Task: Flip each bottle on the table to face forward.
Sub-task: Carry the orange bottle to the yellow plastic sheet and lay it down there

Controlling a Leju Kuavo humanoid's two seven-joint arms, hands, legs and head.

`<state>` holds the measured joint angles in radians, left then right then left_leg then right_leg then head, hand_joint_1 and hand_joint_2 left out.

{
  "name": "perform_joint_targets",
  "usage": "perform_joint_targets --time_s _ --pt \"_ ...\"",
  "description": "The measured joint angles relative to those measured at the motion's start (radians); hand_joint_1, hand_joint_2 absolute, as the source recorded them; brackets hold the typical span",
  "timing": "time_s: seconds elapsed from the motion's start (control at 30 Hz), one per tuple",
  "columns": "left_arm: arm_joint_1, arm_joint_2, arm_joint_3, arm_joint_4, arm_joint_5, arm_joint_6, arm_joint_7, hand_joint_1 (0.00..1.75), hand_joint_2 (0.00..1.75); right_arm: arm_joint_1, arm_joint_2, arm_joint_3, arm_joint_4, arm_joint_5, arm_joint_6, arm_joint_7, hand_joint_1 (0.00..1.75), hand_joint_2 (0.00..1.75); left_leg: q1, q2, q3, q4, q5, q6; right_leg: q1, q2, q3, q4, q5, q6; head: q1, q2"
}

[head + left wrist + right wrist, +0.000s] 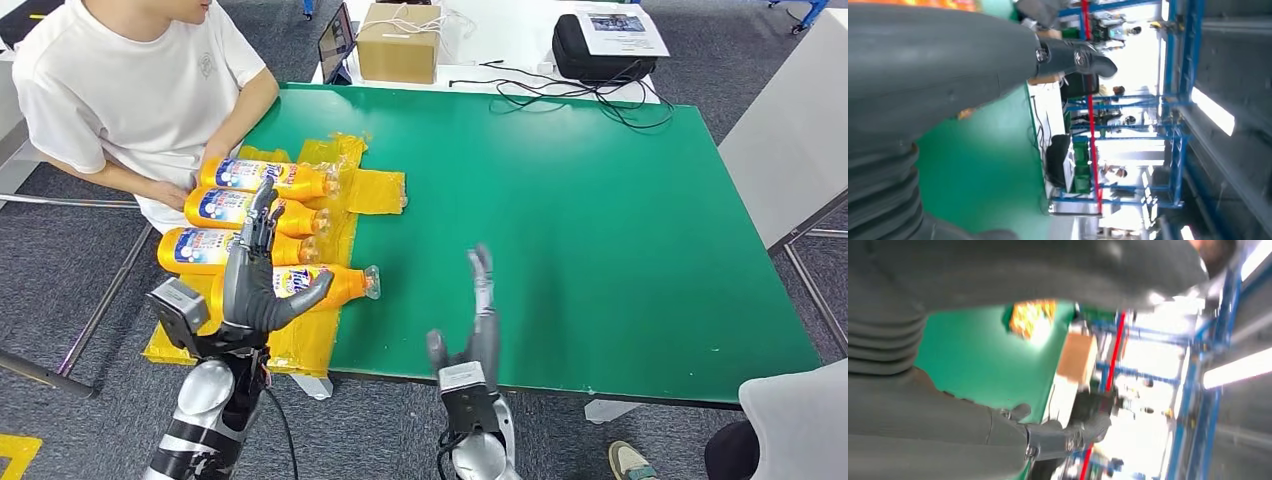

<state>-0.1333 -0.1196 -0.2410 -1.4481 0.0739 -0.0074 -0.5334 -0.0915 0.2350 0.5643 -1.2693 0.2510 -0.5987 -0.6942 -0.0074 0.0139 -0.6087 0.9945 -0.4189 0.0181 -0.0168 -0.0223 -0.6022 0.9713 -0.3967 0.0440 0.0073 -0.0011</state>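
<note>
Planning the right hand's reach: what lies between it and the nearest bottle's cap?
In the head view, only bare green table separates the right hand from the nearest bottle.

Lab or workshop: blue metal racks (1173,150), cabled white bench (520,40).

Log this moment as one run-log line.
left robot hand: open, raised over nearest bottle | right robot hand: open, above green table | four orange bottles lying, caps right | person seated beside table

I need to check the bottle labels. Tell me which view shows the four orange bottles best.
The head view: all four orange bottles lie on their sides on yellow plastic, labels readable, the left hand over the nearest. The left wrist view catches an orange sliver; the right wrist view a blurred orange patch.
</note>
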Motion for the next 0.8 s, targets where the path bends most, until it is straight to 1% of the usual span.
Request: perform_joint_targets --time_s 0.13,0.2,0.23,0.27,0.33,0.37,0.53,0.6,0.67,0.73,0.8 --pt "0.033 -0.028 0.000 0.000 0.050 0.015 0.003 0.00 1.75 0.014 -0.013 0.021 -0.035 -0.034 -0.074 -0.003 0.00 1.75 0.000 0.000 0.000 0.000 0.000 0.000 0.000 0.000 0.000 0.000 0.000 0.000 0.000 0.000" --pt "0.054 -0.040 -0.001 0.000 0.073 0.029 0.006 0.00 0.87 0.028 -0.021 0.026 -0.058 -0.078 -0.082 -0.004 0.00 1.75 0.000 0.000 0.000 0.000 -0.001 0.000 0.000 0.000 0.000 0.000 0.000 0.000 0.000 0.000" --pt "0.066 -0.046 -0.002 0.000 0.082 0.038 0.007 0.00 0.44 0.037 -0.024 0.027 -0.069 -0.102 -0.081 -0.004 0.00 1.31 0.000 0.000 0.000 0.000 -0.001 0.000 0.000 0.000 0.000 0.000 0.000 0.000 0.000 0.000" --pt "0.078 -0.052 -0.002 0.000 0.088 0.049 0.007 0.00 0.44 0.047 -0.028 0.027 -0.079 -0.122 -0.079 -0.004 0.00 0.87 0.000 0.000 0.000 0.000 -0.001 0.000 0.000 0.000 0.000 0.000 0.000 0.000 0.000 0.000" --pt "0.103 -0.064 -0.004 -0.002 0.094 0.078 0.007 0.00 1.31 0.066 -0.036 0.024 -0.092 -0.153 -0.074 -0.004 0.00 0.00 0.000 0.000 0.000 0.000 -0.001 0.000 0.000 0.000 -0.001 0.000 0.000 0.000 0.000 0.000" --pt "0.116 -0.069 -0.004 -0.003 0.094 0.097 0.007 0.00 1.75 0.076 -0.039 0.020 -0.096 -0.167 -0.072 -0.004 0.00 0.00 0.000 0.000 0.000 0.000 -0.001 0.000 0.000 0.000 -0.001 0.000 0.000 0.000 0.000 0.000" --pt "0.170 -0.092 -0.005 -0.019 0.093 0.187 0.012 0.00 1.75 0.118 -0.038 -0.025 -0.100 -0.182 -0.091 -0.004 0.00 0.00 0.000 0.000 0.000 0.000 -0.001 0.000 0.000 0.000 -0.001 0.000 0.000 0.000 0.000 0.000" --pt "0.192 -0.102 -0.006 -0.027 0.085 0.244 0.010 0.00 1.75 0.131 -0.025 -0.062 -0.097 -0.165 -0.095 -0.004 0.00 0.87 0.000 0.000 0.000 0.000 -0.001 0.000 0.000 0.000 -0.001 0.000 0.000 0.000 0.000 0.000" --pt "0.211 -0.111 -0.008 -0.031 0.072 0.314 0.003 0.00 1.75 0.146 -0.008 -0.103 -0.093 -0.118 -0.095 -0.004 0.00 1.75 0.000 0.000 0.000 0.000 -0.001 0.000 0.000 0.000 -0.001 0.000 0.000 0.000 0.000 0.000" --pt "0.222 -0.115 -0.015 -0.032 0.063 0.364 -0.008 0.00 1.75 0.158 0.004 -0.132 -0.091 -0.063 -0.094 -0.001 0.00 1.75 0.000 0.000 0.000 0.000 -0.001 0.000 0.000 0.000 -0.001 -0.001 0.000 0.000 0.000 0.000" --pt "0.228 -0.117 -0.029 -0.031 0.058 0.387 -0.024 0.00 1.75 0.165 0.004 -0.139 -0.092 -0.065 -0.079 0.029 0.00 1.75 0.000 0.000 0.001 0.000 -0.001 0.000 0.000 0.000 -0.001 -0.001 0.000 0.000 0.000 0.000"
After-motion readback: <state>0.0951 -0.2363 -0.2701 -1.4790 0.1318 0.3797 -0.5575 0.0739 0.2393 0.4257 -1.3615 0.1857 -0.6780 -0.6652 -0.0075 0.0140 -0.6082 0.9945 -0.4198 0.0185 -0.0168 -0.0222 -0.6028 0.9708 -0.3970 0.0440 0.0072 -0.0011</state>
